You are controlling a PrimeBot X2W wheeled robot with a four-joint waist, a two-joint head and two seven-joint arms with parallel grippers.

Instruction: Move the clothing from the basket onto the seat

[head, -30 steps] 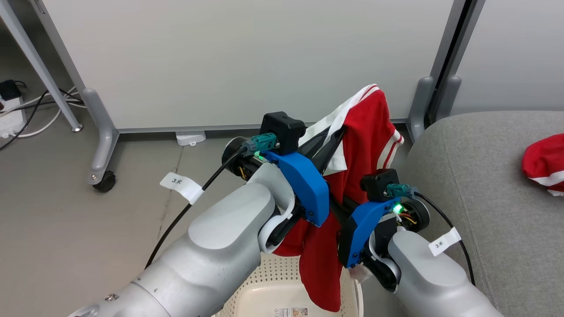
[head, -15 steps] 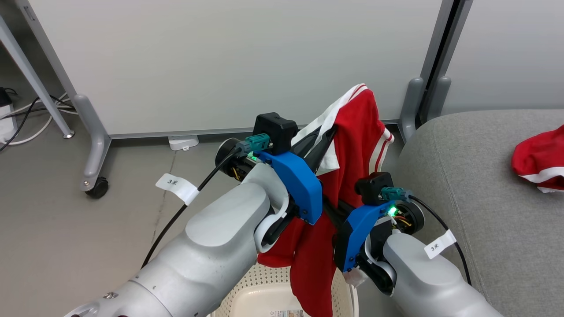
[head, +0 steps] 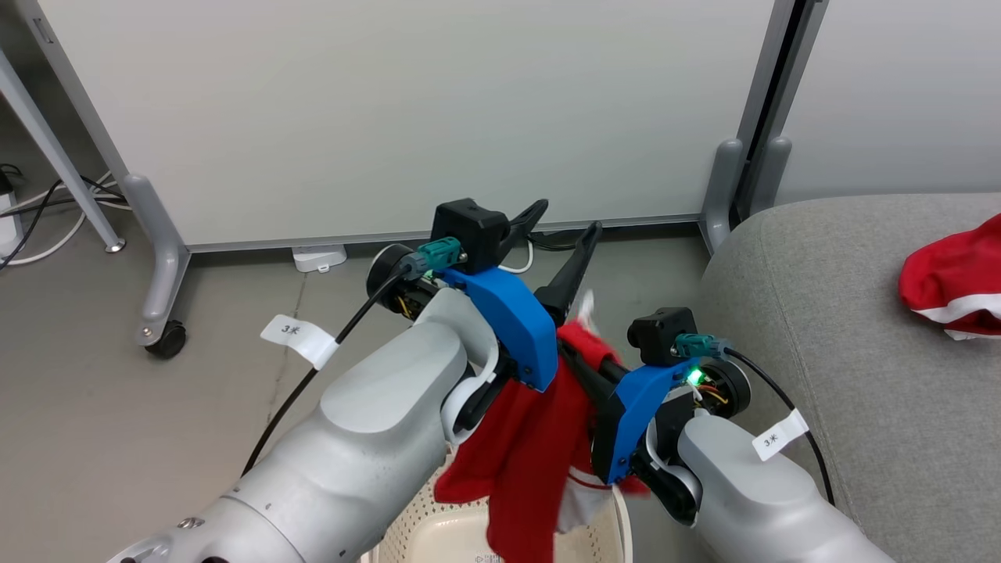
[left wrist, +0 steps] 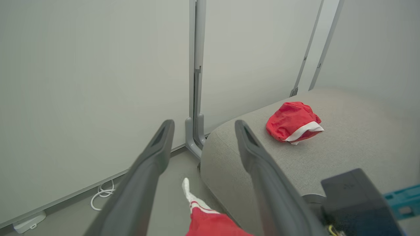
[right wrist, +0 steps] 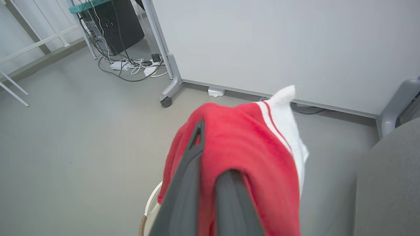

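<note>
Grey floor (head: 117,407) and white partition panels (head: 391,102) form the background. Jaws of the right gripper (right wrist: 215,149) stand nearly closed, pinching a bright red soft fabric garment (head: 532,446) with white striped trim, drooping above the cream perforated plastic basket (head: 426,520). Jaws of the left gripper (head: 567,217) gape, empty. Another crumpled red garment (head: 950,277) lies on the grey woven-fabric sofa (head: 821,313).

Pale grey partition panels (head: 391,117) on grey metal legs, black caster (head: 166,342) under left foot. Smooth grey floor (head: 117,438). Small white box (head: 319,256) at panel base. Past panel end: black computer tower (right wrist: 119,19), tangled cables (right wrist: 131,70), white power strip (right wrist: 117,65). Soft, even light.
</note>
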